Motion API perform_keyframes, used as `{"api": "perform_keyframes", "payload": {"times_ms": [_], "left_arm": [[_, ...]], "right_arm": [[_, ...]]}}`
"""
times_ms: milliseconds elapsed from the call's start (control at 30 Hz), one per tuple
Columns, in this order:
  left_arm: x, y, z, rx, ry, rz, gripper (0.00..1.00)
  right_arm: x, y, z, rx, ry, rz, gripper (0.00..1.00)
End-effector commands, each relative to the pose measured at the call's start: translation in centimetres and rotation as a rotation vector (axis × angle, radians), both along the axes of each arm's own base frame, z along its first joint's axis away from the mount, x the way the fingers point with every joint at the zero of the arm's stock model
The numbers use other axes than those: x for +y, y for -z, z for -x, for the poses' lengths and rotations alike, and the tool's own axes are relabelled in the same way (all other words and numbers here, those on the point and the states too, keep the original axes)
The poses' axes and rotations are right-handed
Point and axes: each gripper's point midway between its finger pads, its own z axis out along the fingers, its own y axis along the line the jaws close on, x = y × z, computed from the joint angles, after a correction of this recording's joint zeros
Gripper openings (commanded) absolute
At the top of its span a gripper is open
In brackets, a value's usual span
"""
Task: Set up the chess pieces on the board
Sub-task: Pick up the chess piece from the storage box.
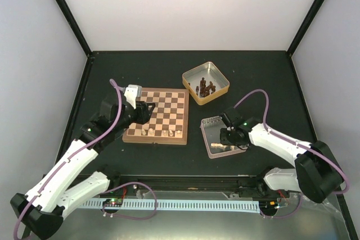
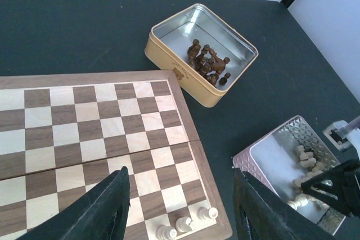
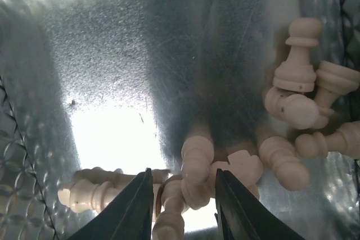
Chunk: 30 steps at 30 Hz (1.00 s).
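The board [image 1: 163, 108] lies left of centre; it fills the lower left of the left wrist view [image 2: 84, 122]. Several pale chess pieces [image 1: 170, 133] stand on its near row, three at the corner [image 2: 183, 224]. My left gripper [image 1: 146, 111] hovers over the board's left part, open and empty [image 2: 183, 209]. My right gripper [image 1: 226, 140] reaches into a shiny tin [image 1: 209, 125] of pale pieces [image 3: 298, 77]. It is closing [image 3: 183, 209], its jaws down among lying pieces, straddling one pale piece [image 3: 197, 170] without gripping it yet.
A yellow tin [image 1: 219, 82] with dark brown pieces [image 2: 207, 63] stands behind and right of the board. The pale-piece tin also shows in the left wrist view [image 2: 275, 155]. Black frame posts rise at the back corners.
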Motion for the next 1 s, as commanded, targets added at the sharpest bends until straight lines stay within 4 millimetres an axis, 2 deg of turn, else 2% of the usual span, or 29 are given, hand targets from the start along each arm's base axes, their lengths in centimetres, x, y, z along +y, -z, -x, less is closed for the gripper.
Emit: {"api": "perform_keyframes", "payload": {"times_ms": [0,100,267,433,633,867,967], "left_arm": [[0.2,-1.1,-0.5,-0.048,-0.02,0.005,0.52],[0.2,-0.9,-0.6,-0.041,-0.022,-0.002,0.52],[0.4,-0.9,-0.6,-0.042,-0.026,-0.01,0.51],[0.6,-0.9,-0.6,-0.045,-0.036,-0.014,0.51],[0.8,-0.7,-0.6,-0.04,-0.051,-0.019,0.51],[1.0,-0.4,-0.5,-0.029,-0.061,-0.025,0.51],[1.2,-0.3,-0.5,-0.027,-0.072,-0.027,0.51]], "right_arm": [[0.2,0.4,0.9,0.031,-0.015,0.018,0.31],[0.2,0.6,1.1,0.041,-0.014,0.026,0.22],[0.3,0.6,1.3,0.048,-0.011,0.023,0.16],[0.9,-0.5,0.7,0.019,-0.012,-0.006,0.04],[1.3,-3.3,-0.7,-0.058,-0.004,-0.023,0.03],[0.9,-3.6,-1.4,-0.086,-0.005,0.015,0.04],[1.1,-4.4,-2.1,-0.123,-0.014,0.025,0.04]]}}
